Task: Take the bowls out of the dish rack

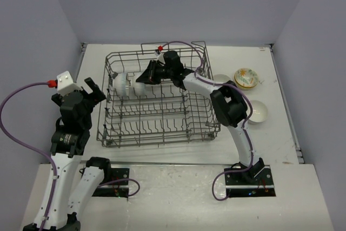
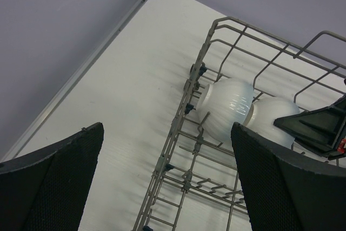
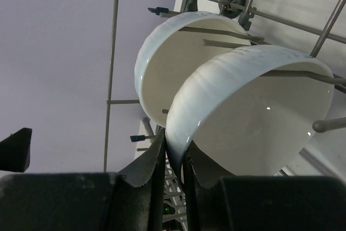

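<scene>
The rack [image 1: 108,113] sits mid-bench, and two white bowls stand on edge among its tines at about 11 o'clock, one overlapping the other. The right hand [image 3: 174,150] reaches in from 3 o'clock and pinches the lower rim of the near bowl [image 3: 254,112], its fingers pressed together on a thin slice of glazed wall. The left hand [image 1: 81,91] hangs spread wide and empty off the rack's 9 o'clock side. The grip is the likeliest trouble: held only by its edge, the bowl could swing on the pinch or slide out once its weight comes off the wires. Tines cross the bowl's mouth in the wrist view, so a lift that is not clean could hook them, jolt the rack or wrench the bowl loose. The far bowl [image 3: 162,63] lies very close behind, perhaps touching, and may be tipped or dragged as its neighbour leaves. Three bowls, among them a floral bowl [image 1: 246,77], already crowd the bench at 3 o'clock, so a careless set-down there could knock ceramic on ceramic.
</scene>
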Controlling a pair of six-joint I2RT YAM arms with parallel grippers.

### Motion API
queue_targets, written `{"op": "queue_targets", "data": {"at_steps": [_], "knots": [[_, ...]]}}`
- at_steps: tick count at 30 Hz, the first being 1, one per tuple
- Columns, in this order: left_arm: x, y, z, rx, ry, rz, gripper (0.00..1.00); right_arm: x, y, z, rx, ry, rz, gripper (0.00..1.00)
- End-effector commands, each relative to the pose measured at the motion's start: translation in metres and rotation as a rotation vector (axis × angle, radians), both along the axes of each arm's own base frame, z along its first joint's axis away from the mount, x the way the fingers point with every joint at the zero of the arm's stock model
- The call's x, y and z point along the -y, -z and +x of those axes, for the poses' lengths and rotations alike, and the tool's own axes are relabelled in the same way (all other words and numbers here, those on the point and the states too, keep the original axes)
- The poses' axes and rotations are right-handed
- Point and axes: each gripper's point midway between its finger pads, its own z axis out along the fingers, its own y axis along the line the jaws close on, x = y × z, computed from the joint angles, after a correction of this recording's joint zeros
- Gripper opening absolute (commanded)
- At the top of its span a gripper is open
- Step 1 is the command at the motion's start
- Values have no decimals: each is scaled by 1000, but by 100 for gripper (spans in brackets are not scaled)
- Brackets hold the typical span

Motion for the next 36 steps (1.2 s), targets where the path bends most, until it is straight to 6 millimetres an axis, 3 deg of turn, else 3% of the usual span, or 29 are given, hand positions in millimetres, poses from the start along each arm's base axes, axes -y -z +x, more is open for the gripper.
{"op": "queue_targets", "data": {"at_steps": [1, 6, 11, 24, 36], "knots": [[0, -10, 3, 39, 4, 5, 100, -1, -29, 2, 41, -20, 91, 10], [0, -10, 3, 42, 4, 5, 100, -1, -36, 2, 51, -13, 98, 0], [0, -9, 3, 39, 4, 5, 100, 1, -48, 0, 48, -25, 145, 0], [0, -8, 3, 36, 4, 7, 100, 13, -130, -6, 124, -41, 313, 0], [1, -8, 4, 36, 7, 6, 100, 21, -192, -20, 171, -117, 436, 0]]}}
